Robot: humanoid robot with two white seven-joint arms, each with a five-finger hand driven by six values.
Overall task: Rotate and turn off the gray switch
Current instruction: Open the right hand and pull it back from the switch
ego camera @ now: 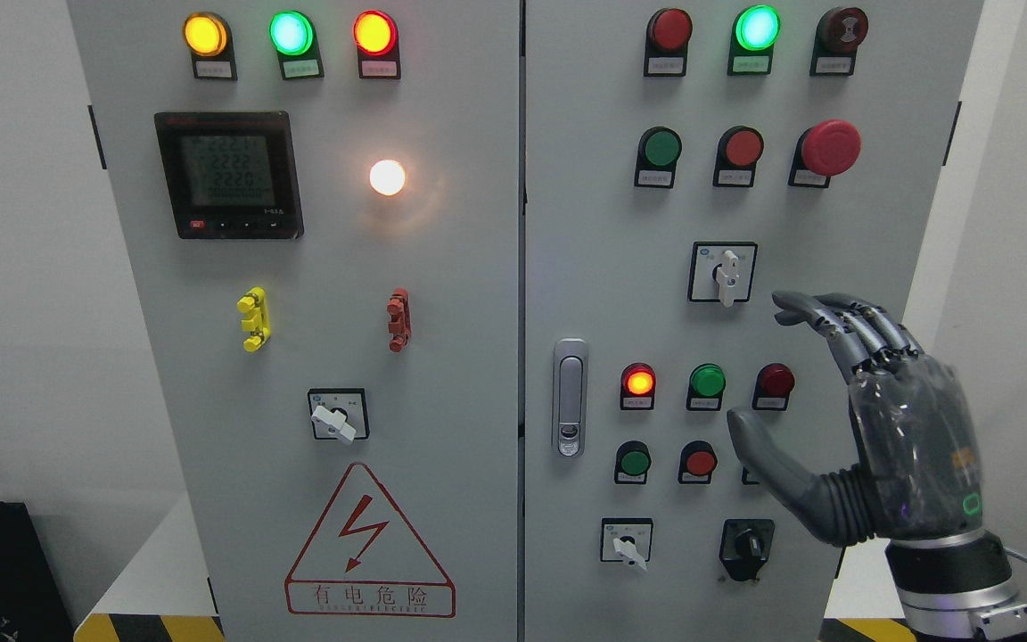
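A rotary switch with a pale grey handle (726,275) sits in a black-framed plate on the right cabinet door, its handle pointing straight down. My right hand (768,370) is open in front of that door, fingers spread, with the fingertips (785,309) just right of and below this switch and not touching it. The thumb (750,437) points up and left over the lower buttons. Similar grey-handled switches sit at the lower right door (628,544) and on the left door (336,417). My left arm is out of view.
A black rotary switch (747,544) sits under my hand. Red and green push buttons and lamps surround it, with a big red mushroom button (830,147) above. A door latch (570,397) is at the door's left edge. The left door carries a meter (228,174) and a warning sign.
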